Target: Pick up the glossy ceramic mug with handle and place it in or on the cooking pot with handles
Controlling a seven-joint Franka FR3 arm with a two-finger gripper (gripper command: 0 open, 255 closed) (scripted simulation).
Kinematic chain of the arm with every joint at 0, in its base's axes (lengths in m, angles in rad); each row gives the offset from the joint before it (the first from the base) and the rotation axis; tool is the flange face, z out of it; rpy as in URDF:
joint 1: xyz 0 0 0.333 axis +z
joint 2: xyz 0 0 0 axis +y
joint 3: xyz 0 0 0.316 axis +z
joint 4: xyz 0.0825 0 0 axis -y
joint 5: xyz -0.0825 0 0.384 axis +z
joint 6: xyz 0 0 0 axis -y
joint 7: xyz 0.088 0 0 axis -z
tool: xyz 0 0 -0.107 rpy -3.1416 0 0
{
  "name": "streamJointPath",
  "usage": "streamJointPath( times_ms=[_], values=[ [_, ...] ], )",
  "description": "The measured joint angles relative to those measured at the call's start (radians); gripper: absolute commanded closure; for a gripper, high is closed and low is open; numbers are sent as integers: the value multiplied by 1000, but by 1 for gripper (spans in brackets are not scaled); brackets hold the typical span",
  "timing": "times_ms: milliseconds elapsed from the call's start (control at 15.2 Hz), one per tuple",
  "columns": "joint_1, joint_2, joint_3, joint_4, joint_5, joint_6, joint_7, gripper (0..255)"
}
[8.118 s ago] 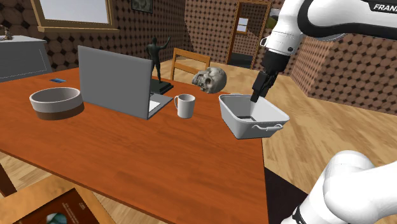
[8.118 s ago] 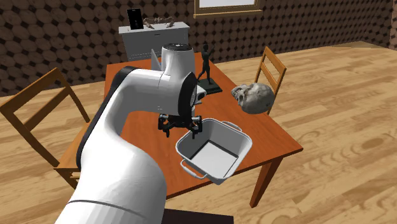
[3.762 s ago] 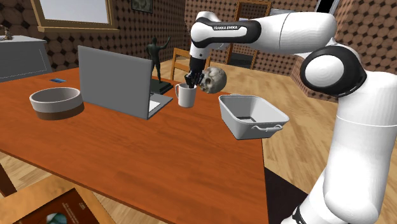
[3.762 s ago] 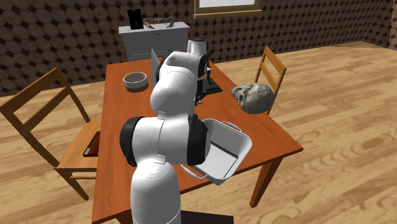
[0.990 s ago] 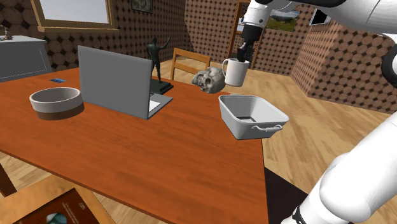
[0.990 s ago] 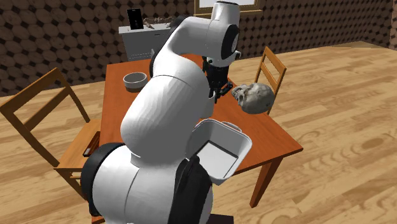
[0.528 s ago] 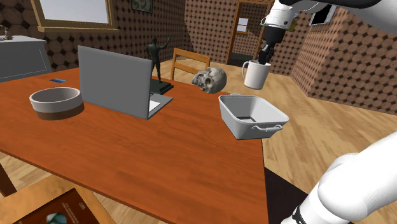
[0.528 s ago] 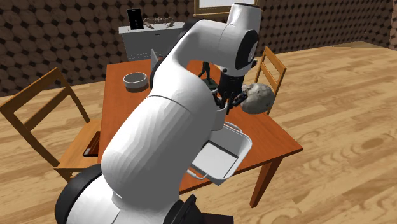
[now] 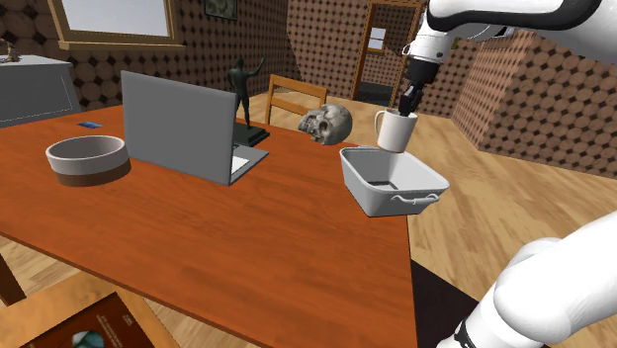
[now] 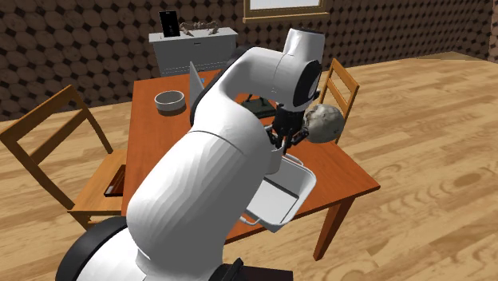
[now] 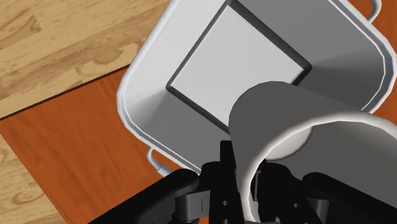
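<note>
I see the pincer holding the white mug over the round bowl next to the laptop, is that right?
Not quite. The pincer holds the white mug over the grey pot with handles, not the round bowl. The shoulder view shows it: the bowl stands away on the laptop's other side.

Hidden behind the white arm [image 10: 231,168] in the second exterior view: most of the laptop [image 10: 194,82], part of the pot [image 10: 299,187] and a broad stretch of tabletop [image 10: 351,180]. Cut off by the wrist view's edges: two corners of the pot's rim and part of the lip of the mug [image 11: 280,121], the mug partly masked by the claw. Too small to tell in the shoulder view: the blue thing [image 9: 90,125] on the tabletop beyond the laptop.
</note>
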Motion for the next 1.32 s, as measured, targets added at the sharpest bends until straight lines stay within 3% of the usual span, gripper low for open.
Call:
streamJointPath(
  times_ms=[594,990,1056,1320],
  values=[
    [-4,-29,-2,-144,-6,116,-4,255],
    [-5,-32,-2,-161,-7,129,-4,255],
    [-5,-32,-2,-161,-7,130,-4,0],
    [-5,-33,-2,-161,-7,130,-4,0]
  ],
)
